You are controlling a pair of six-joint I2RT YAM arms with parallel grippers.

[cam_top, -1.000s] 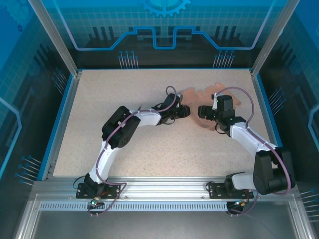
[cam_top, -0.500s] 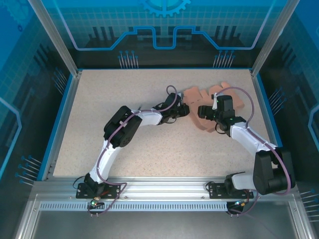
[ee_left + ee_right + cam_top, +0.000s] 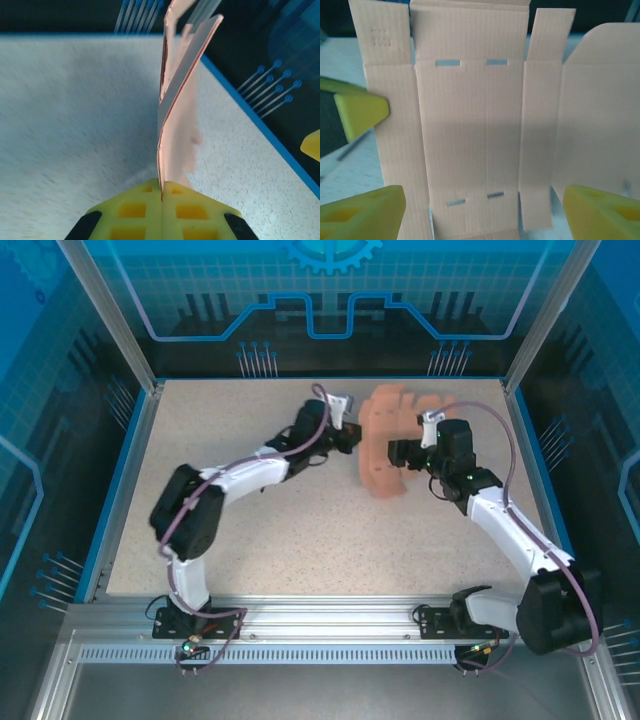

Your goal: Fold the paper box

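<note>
Right wrist — ribbed, slotted paper box (image 3: 470, 125)

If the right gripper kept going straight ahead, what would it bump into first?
The pink paper box, which faces the open right gripper flat-on, straight ahead. How near it is, I cannot tell.

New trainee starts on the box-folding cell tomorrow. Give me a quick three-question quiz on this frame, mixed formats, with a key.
1. True or false: the left gripper is pinching an edge of the paper box.
2. The right gripper is: A) open, facing the card; B) shut on the card; C) shut on nothing.
3. In the right wrist view, how many slots are cut in the card's middle panel?

Key: 1 true; 2 A; 3 four.
</note>
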